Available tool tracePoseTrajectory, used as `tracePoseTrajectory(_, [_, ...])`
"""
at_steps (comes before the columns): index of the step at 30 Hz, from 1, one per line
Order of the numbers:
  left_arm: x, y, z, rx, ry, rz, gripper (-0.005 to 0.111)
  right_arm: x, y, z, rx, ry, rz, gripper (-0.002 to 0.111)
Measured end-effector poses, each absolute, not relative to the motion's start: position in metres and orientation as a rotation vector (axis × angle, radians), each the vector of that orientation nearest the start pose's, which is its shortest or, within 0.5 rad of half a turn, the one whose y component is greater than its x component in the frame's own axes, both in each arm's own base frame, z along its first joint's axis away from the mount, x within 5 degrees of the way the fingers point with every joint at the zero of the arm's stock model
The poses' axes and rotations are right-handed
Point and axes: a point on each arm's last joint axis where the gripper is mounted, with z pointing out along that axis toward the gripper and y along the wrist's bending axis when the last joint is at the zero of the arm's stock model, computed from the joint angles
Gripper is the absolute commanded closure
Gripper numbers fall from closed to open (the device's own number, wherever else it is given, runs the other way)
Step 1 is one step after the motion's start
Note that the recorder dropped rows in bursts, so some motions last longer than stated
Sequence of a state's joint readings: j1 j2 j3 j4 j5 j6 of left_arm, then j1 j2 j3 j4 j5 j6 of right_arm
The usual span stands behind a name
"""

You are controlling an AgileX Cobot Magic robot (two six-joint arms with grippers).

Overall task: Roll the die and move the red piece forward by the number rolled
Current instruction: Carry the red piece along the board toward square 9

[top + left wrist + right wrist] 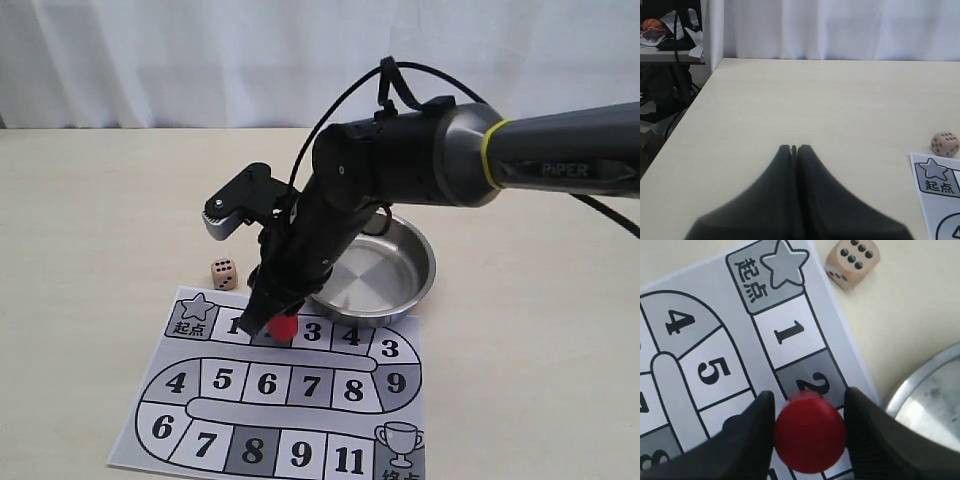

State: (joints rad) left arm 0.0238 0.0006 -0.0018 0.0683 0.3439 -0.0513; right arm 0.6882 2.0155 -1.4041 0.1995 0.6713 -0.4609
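Note:
The red piece is a plain red cylinder held between the black fingers of my right gripper, which touch it on both sides. It sits just past the grey square 2 of the paper board. The exterior view shows the red piece under the right gripper, near squares 2 and 3. The tan die rests on the table just beyond the board's star square, six pips showing on one face. My left gripper is shut and holds nothing, with the die far off to its side.
A shiny metal bowl stands on the table touching the board's far edge, close beside the right gripper; its rim shows in the right wrist view. The right arm reaches across the middle. A white curtain hangs behind the table.

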Motion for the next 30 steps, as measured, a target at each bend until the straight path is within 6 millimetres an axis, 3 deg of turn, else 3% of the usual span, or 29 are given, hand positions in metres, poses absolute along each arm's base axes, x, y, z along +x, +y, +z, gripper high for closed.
tracePoseTrajectory(8, [0.053, 0.003, 0.183, -0.026, 1.826, 0.047, 0.107, 0.313, 0.264, 0.154, -1.305, 2.447, 0.183, 0.104])
tracePoseTrajectory(20, [0.053, 0.003, 0.183, -0.026, 1.826, 0.047, 0.107, 0.319, 0.254, 0.152, -1.218, 2.460, 0.176, 0.104])
tracePoseTrajectory(25, [0.053, 0.003, 0.183, -0.026, 1.826, 0.047, 0.107, 0.318, 0.252, 0.155, -1.217, 2.457, 0.177, 0.104])
tracePoseTrajectory(30, [0.053, 0.003, 0.183, -0.026, 1.826, 0.047, 0.107, 0.311, 0.250, 0.175, -1.216, 2.449, 0.217, 0.104])
